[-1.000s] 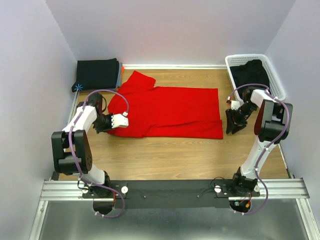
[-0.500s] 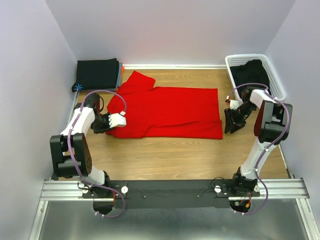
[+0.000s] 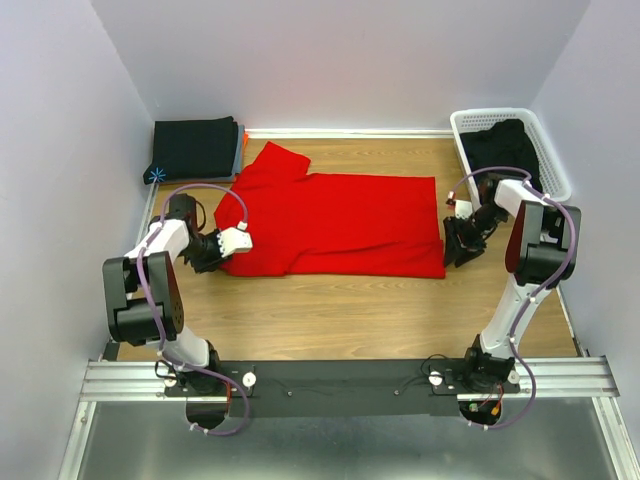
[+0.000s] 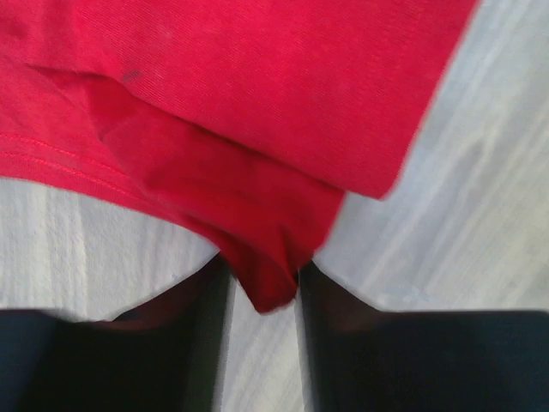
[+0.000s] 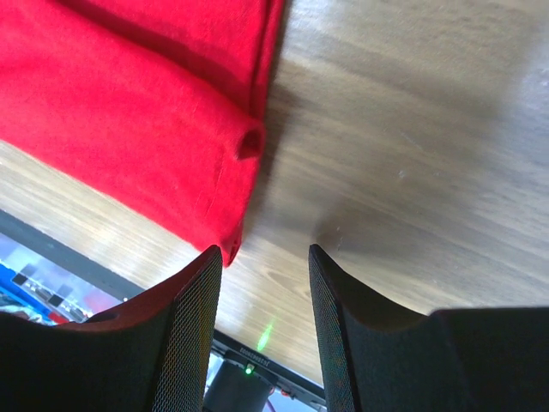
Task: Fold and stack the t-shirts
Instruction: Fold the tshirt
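The red shirt point(image 4: 257, 103) runs off the top of the left wrist view and looks fairly sharp. Its corner lies between the fingers of the left gripper point(image 4: 264, 283); pinched or loose, I cannot tell.

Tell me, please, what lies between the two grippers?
The red t-shirt spreads flat between the left gripper and right gripper, clearest in the top view.

Both arms bent low, grippers turned inward, jaws apart.
The left arm point(image 3: 150, 262) rises from its base, folds at the elbow and sends its forearm forward and inward, so the left gripper point(image 3: 234, 240) lies low and points toward the right arm; its dark fingers point(image 4: 193, 343) stand parted. The right arm point(image 3: 530, 245) folds the same way, its right gripper point(image 3: 455, 250) tipped down and leftward, its textured fingers point(image 5: 184, 335) also clearly parted.
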Available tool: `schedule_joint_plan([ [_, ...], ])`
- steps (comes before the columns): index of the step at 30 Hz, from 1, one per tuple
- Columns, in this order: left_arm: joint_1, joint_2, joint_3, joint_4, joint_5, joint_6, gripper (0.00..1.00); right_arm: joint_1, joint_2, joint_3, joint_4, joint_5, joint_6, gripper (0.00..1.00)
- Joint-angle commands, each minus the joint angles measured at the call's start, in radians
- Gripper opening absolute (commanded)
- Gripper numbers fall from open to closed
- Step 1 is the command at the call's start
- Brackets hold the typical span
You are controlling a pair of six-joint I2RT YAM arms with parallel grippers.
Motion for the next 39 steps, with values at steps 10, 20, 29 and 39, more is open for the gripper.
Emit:
schedule_joint_plan([
  [10,0.000,-0.039,0.025,0.005,-0.171,0.023,0.04,0.012,0.025,-0.020,0.055,0.051,0.015,0.53],
  [20,-0.086,-0.236,-0.124,-0.028,-0.405,0.137,0.43,0.012,-0.011,0.003,0.022,0.080,-0.008,0.50],
  [29,-0.025,-0.116,0.215,-0.137,-0.133,-0.004,0.42,0.107,-0.071,0.047,-0.051,-0.049,0.000,0.47],
  [39,-0.020,0.115,0.254,-0.105,0.156,-0.292,0.31,0.202,-0.005,0.017,0.022,-0.066,0.042,0.43],
])
